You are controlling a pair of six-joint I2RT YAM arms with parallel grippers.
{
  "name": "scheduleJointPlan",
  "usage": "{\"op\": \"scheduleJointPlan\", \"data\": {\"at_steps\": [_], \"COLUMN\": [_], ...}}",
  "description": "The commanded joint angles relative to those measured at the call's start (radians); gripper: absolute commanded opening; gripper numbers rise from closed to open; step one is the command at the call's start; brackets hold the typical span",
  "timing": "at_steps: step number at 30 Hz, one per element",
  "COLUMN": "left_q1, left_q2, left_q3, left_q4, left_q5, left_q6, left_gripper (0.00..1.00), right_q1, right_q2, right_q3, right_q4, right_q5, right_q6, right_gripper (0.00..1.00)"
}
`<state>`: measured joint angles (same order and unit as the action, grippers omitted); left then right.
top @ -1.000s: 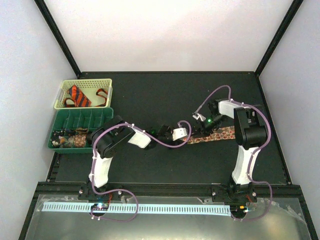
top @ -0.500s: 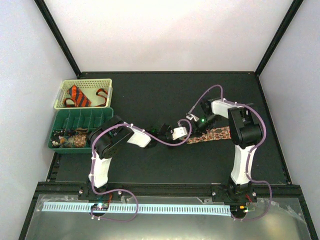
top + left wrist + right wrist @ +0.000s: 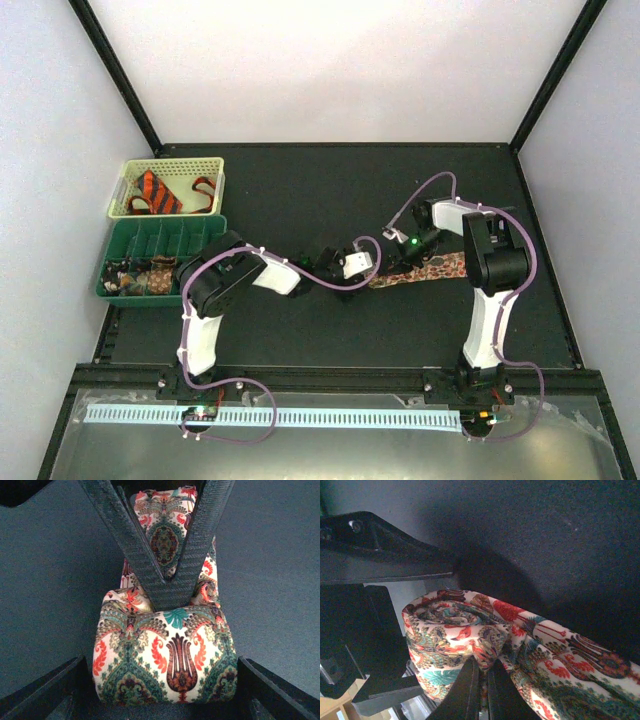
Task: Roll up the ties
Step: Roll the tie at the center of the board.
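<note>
On a matte black tabletop (image 3: 300,190), boxed in by plain white walls (image 3: 330,70) and black corner posts.

Paisley necktie (image 3: 162,655): smooth printed cloth, cream ground with red, teal and brown figures. Wound at one end into a plump coil near the table's middle, then trailing flat as a narrow strip toward the right arm.

Left gripper (image 3: 161,672): black fingers (image 3: 45,700) set against both ends of the coil, clamping it.

Right gripper (image 3: 481,669): slim fingers with a woven carbon texture, pressed together into a V, tips down at the crease where coil meets strip. Some cloth sits between them.

At far left, a pale yellow perforated basket (image 3: 170,162) with an orange, black-striped tie (image 3: 155,190) heaped inside. Just nearer, a green divided tray (image 3: 175,238) with small patterned coils (image 3: 135,282) in its near compartments.
</note>
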<state>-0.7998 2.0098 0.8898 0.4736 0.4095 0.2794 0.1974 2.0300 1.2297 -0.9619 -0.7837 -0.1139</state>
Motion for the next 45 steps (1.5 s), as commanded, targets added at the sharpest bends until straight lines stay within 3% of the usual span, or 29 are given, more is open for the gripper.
{"op": "scheduleJointPlan", "data": {"at_steps": [1,9,14,16,19,24,28,37,42,45], "left_q1": [0.005,-0.022,-0.027,-0.026,-0.019,-0.007,-0.008,-0.011,-0.010,-0.010], "left_q2": [-0.014,0.086,0.101,0.075,0.020,-0.006,0.007,0.019,0.020,0.015], "left_q3": [-0.021,0.019,0.033,0.008,-0.032,-0.067,-0.051,-0.023,-0.027,-0.030], "left_q4": [0.098,0.189,0.141,0.107,0.022,-0.105,-0.120,-0.137,-0.137,-0.136], "left_q5": [0.032,0.056,0.034,0.001,-0.052,-0.054,-0.059,-0.052,-0.045,-0.047], "left_q6": [-0.016,-0.047,-0.008,0.025,0.066,0.113,0.090,0.096,0.091,0.087], "left_gripper": [0.83,0.79,0.53,0.47,0.41,0.41,0.41,0.43,0.44,0.44], "right_q1": [0.000,0.024,0.026,0.026,0.024,-0.005,0.008,0.092,0.093,0.090], "right_q2": [0.043,0.044,0.047,0.045,0.018,-0.139,-0.156,-0.070,-0.012,-0.009], "right_q3": [-0.027,-0.054,-0.051,-0.045,-0.030,-0.087,-0.086,-0.026,-0.009,-0.016], "right_q4": [0.046,0.066,0.093,0.106,0.104,0.144,0.144,0.142,0.155,0.155], "right_q5": [0.172,0.185,0.164,0.124,0.060,0.006,-0.074,-0.075,0.015,0.037], "right_q6": [0.011,0.028,0.033,0.044,0.045,0.060,0.101,0.097,0.087,0.089], "right_gripper": [0.01,0.01,0.01,0.03,0.14,0.43,0.49,0.41,0.22,0.02]}}
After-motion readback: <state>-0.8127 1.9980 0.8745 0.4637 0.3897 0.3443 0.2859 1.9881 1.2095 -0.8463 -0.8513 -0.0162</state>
